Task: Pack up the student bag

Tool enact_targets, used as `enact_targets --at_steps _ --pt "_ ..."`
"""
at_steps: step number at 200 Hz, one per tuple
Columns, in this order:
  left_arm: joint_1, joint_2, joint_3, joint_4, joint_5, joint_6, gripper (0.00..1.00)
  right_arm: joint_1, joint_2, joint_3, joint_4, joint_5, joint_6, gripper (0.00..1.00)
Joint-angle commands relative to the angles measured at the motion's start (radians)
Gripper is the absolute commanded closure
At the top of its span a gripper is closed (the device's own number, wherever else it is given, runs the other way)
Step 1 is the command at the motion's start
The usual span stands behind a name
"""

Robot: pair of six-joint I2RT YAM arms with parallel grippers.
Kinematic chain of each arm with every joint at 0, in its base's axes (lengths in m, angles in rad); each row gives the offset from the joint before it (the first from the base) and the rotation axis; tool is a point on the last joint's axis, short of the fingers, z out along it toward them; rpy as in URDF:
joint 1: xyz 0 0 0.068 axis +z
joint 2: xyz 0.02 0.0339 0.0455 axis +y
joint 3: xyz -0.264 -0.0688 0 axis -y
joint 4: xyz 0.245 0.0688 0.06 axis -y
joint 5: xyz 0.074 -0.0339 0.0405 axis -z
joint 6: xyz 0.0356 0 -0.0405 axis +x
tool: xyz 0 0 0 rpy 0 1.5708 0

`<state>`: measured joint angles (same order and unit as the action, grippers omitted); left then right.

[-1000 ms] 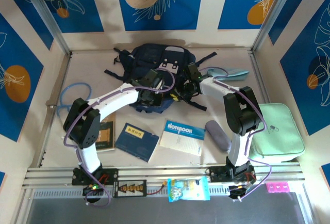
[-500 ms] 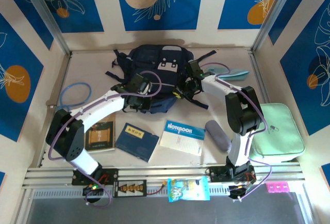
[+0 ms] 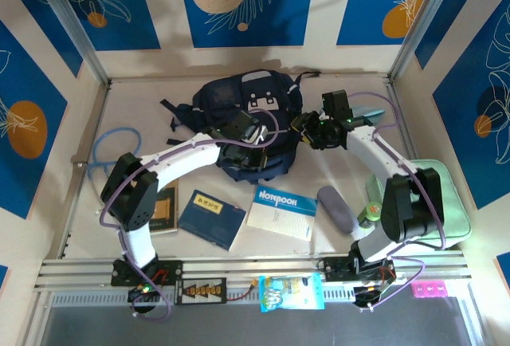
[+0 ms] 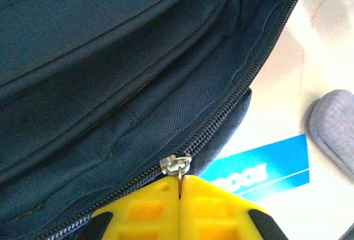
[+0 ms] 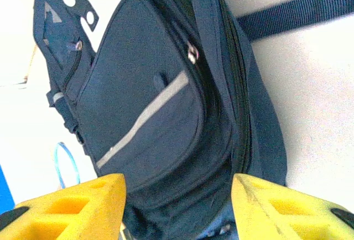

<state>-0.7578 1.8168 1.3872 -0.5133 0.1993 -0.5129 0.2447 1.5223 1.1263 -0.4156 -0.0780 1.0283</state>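
- Nearest the arm bases, a snack packet (image 3: 291,292) is lying on the front rail. Just beyond it, a dark blue booklet (image 3: 211,217), a notebook (image 3: 281,210) and a grey pouch (image 3: 338,209) are sitting unpacked on the table (image 3: 135,99).
- Further in, the left gripper (image 4: 180,183) is pinching the zipper pull (image 4: 176,164) at the near edge of the student bag (image 3: 247,107), its yellow fingers pressed fully together on the small metal tab.
- The bag is lying mid-table towards the back wall, and the zipper teeth running on past the pull are looking shut.
- At the bag's right side, the right gripper (image 5: 178,183) is hovering with its fingers spread wide, holding nothing.
- Risk: nothing is bracing the fabric, so a tug on the zipper may drag the whole bag instead of running the slider.
- Risk: the tab is looking thin and smooth, so an angled pull could slide it out of the pinch.
- Risk: a loose strap (image 5: 298,5) is trailing near the right arm and could snag it.
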Motion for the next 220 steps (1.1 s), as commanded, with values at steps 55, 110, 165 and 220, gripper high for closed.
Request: enact_targets --at_steps 55,110,165,220 --pt "-0.012 0.065 0.075 0.034 0.092 0.001 1.0 0.103 0.058 -0.107 0.023 -0.096 0.187 0.37" --pt "-0.013 0.062 0.073 -0.001 0.084 0.009 1.0 0.146 0.165 -0.065 0.095 -0.091 0.242 0.38" --pt "-0.012 0.064 0.109 -0.092 0.052 0.046 1.0 0.141 0.189 -0.088 0.064 -0.005 0.22 0.81" --pt "0.005 -0.009 0.068 -0.345 -0.163 0.163 1.0 0.116 0.156 -0.05 -0.003 0.081 0.166 0.9"
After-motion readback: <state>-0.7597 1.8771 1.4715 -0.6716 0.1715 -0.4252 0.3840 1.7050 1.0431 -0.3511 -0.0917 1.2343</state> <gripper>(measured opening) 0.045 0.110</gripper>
